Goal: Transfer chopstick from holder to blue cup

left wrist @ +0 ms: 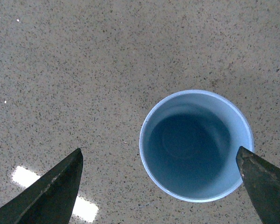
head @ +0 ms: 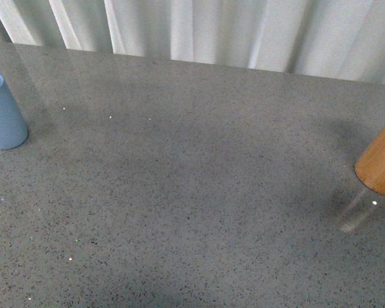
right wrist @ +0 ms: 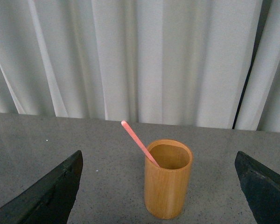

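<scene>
My left gripper [left wrist: 158,149] points down at a slant over the blue cup [left wrist: 195,93] at 9 o'clock, my right gripper [right wrist: 158,152] faces the holder [right wrist: 167,191] and its tilted pink chopstick [right wrist: 137,141], both claws wide.

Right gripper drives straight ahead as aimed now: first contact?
Probably the curtain behind, passing above the bamboo holder, centred ahead of the open right gripper; the pink chopstick leaning out of it might touch first. Nothing else shows between; depth unclear.
</scene>
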Available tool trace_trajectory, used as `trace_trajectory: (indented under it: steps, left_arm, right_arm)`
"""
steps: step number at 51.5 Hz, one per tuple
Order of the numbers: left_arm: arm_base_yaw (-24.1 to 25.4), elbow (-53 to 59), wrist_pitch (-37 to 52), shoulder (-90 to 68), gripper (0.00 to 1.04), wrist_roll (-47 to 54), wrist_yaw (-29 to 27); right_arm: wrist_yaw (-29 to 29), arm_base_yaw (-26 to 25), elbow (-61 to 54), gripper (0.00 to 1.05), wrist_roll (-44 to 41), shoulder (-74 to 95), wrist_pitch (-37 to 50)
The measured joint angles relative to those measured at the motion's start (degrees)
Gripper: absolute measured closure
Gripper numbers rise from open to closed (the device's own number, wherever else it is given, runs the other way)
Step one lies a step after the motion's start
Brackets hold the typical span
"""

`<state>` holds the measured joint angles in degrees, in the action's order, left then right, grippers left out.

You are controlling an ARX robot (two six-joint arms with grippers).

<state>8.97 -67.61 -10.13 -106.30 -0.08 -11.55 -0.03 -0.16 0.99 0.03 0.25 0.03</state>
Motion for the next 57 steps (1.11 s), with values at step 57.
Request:
trace_trajectory:
  steps: [57]
  left_arm:
    - [1.84, -8.96, 0.81, -13.09, 0.07, 0.24, -3.37]
  right_arm:
    - [0.0, 0.0, 0.0, 0.1, 0.02, 0.0, 0.0]
